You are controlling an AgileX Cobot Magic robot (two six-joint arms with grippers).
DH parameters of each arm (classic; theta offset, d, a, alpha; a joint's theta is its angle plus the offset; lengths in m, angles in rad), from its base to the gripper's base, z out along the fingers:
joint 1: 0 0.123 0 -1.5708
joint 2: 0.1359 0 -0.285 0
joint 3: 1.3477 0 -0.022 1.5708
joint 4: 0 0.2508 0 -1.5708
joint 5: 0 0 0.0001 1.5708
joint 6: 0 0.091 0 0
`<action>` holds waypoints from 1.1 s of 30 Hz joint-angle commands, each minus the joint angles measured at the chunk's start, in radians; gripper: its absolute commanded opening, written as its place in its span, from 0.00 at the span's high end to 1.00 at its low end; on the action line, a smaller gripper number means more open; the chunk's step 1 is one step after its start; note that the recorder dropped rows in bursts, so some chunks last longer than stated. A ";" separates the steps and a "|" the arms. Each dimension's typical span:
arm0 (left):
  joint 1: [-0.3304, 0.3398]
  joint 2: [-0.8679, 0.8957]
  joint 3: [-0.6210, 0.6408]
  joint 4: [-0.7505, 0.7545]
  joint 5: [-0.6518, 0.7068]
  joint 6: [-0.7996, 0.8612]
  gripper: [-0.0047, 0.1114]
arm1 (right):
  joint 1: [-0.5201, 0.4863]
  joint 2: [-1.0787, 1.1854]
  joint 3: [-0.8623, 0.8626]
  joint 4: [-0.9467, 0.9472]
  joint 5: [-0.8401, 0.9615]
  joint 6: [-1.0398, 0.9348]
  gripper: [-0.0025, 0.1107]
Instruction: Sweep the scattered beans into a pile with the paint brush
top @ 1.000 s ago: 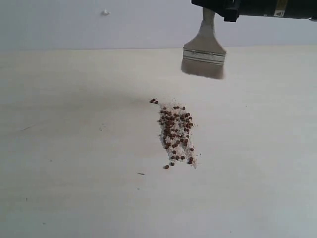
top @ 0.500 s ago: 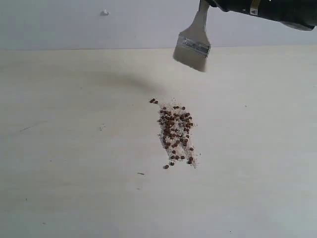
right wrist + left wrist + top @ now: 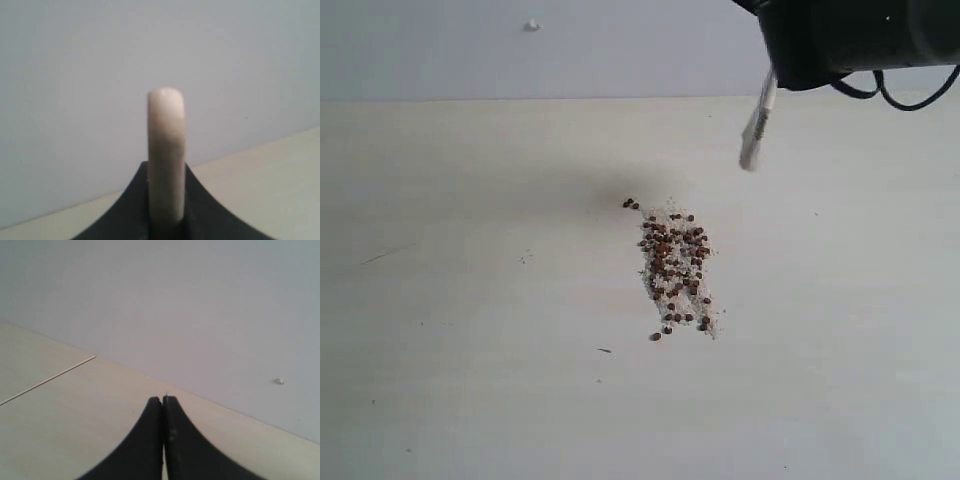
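- Pale surface under grey wall.
- Left fingers pressed together, holding nothing.
- Pile of beans mid-surface, long axis running near to far.
- Paint brush above, farther right, edge-on, near upright, bristles down, clamped between right fingers.

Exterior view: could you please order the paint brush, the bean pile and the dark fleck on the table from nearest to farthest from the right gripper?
1. paint brush, held in the right gripper, upper right.
2. pile, middle of the table.
3. dark fleck, lower left of the pile.
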 commanded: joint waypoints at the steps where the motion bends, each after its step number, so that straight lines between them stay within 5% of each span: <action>1: 0.001 -0.007 0.002 0.004 -0.002 -0.003 0.96 | 0.061 -0.012 0.002 0.073 -0.024 -0.030 0.98; 7: 0.001 -0.007 0.002 0.004 -0.002 -0.003 0.96 | 0.065 -0.002 0.002 0.121 0.245 0.001 0.98; 15: 0.001 -0.007 0.002 0.020 0.000 -0.003 0.96 | 0.273 0.090 0.002 0.014 -0.276 0.258 0.98; 21: 0.001 -0.007 0.002 0.020 0.000 -0.003 0.96 | 0.320 0.176 -0.016 -0.204 -0.334 0.545 0.98; 33: 0.001 -0.007 0.002 0.020 0.000 -0.001 0.96 | 0.320 0.381 -0.276 -0.129 -0.360 0.384 0.98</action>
